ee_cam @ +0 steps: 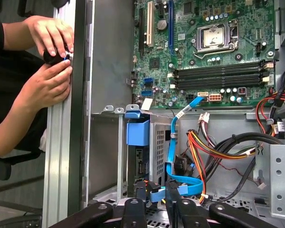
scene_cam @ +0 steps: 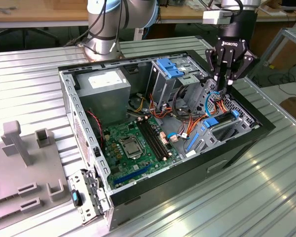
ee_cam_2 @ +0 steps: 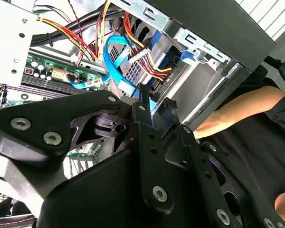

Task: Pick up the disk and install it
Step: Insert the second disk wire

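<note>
One gripper (scene_cam: pixel 226 81) hangs from the arm in the exterior view, over the drive bay at the end of the open computer case (scene_cam: pixel 246 136) toward the exterior view's right. The case lies on its side on a ribbed metal table (scene_cam: pixel 39 79). The disk (scene_cam: pixel 226 129) sits in the bay just below and beside the gripper, close to the case wall. It shows as a dark slab with blue carrier plastic at its ends. The motherboard (scene_cam: pixel 133 143) occupies the case floor. The grey power-supply box (scene_cam: pixel 101 86) stands at the far corner. A grey fixture block (scene_cam: pixel 19 163) rests on the table, well apart, at the exterior view's left.

In the second wrist view, the gripper (ee_cam_2: pixel 156 99) has its fingertips (ee_cam_2: pixel 143 95) parted by a narrow gap. Nothing is clamped between them, and a blue flat cable (ee_cam_2: pixel 116 52) and bay metal lie beyond. A person's forearm (ee_cam_2: pixel 228 116) lies outside the case wall.

In the first wrist view, the gripper (ee_cam: pixel 155 190) is poised above the bay, its tips apart and empty. The disk (ee_cam: pixel 138 159) stands on edge in its slot, just beside one fingertip (ee_cam: pixel 140 189); contact cannot be determined. Its blue frame end faces the motherboard (ee_cam: pixel 213 47). The blue flat cable (ee_cam: pixel 173 156) loops beside it. A person's two hands (ee_cam: pixel 50 57) hold a small black object at the table's edge, outside the case.
</note>
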Available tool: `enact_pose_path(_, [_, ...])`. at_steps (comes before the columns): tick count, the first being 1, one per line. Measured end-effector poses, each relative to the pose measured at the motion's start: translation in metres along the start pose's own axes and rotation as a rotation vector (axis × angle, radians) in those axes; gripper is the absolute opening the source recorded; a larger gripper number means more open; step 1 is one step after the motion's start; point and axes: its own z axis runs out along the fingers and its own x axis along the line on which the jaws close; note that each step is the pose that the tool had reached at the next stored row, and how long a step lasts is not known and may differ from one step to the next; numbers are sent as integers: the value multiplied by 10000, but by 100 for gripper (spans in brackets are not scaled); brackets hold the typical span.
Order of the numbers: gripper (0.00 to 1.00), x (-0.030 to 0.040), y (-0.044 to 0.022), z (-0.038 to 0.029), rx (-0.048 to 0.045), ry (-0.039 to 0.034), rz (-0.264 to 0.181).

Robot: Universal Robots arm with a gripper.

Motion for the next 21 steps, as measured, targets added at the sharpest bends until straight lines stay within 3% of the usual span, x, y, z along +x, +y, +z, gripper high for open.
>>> enact_pose_path(5, [30,-4,0,7,-1,15,1])
enact_pose_path(7, [30,-7,-1,13,1,119,7])
enact_pose_path(12, [30,-17,-2,34,-6,472,28])
enact_pose_path(13, [30,-21,-3,43,-7,506,29])
enact_pose_path(18, [30,-55,-9,109,-9,598,34])
enact_pose_path(21, [29,-56,-10,111,-9,607,34])
